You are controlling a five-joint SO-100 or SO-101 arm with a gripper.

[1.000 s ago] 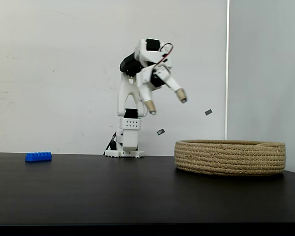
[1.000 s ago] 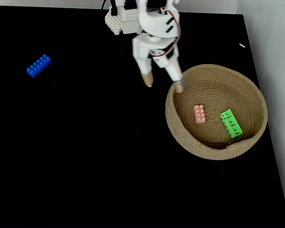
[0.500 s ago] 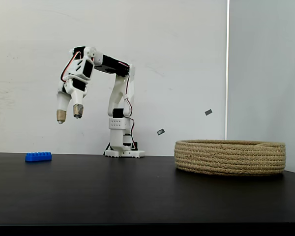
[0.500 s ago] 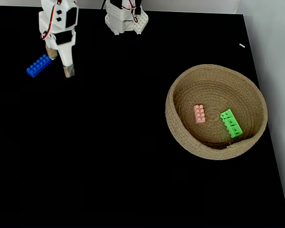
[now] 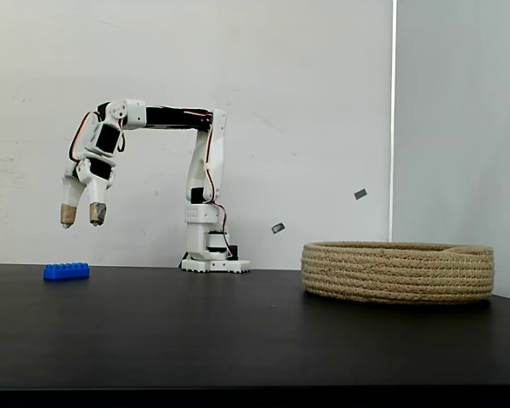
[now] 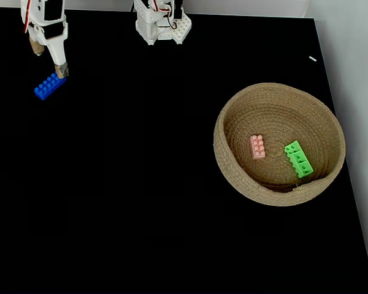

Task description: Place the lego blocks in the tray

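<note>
A long blue lego block (image 5: 66, 270) (image 6: 49, 85) lies on the black table at the far left. My gripper (image 5: 82, 216) (image 6: 48, 58) hangs open and holds nothing; in the side-on fixed view it is well above the block and apart from it. The top-down fixed view places one fingertip (image 6: 61, 68) right beside the block's far end. At the right stands the tray (image 5: 398, 272) (image 6: 233, 107), a round basket of tan rope. A pink lego block (image 6: 257, 146) and a green lego block (image 6: 299, 159) lie on its floor.
The arm's white base (image 5: 214, 259) (image 6: 162, 27) stands at the back of the table. A white wall closes off the back and the right side. The black tabletop (image 6: 141, 184) stretches between the blue block and the basket.
The arm swung from beside the basket across to the left and came down lower. The gripper stayed open and now hangs over the blue block. The blocks have not moved.
</note>
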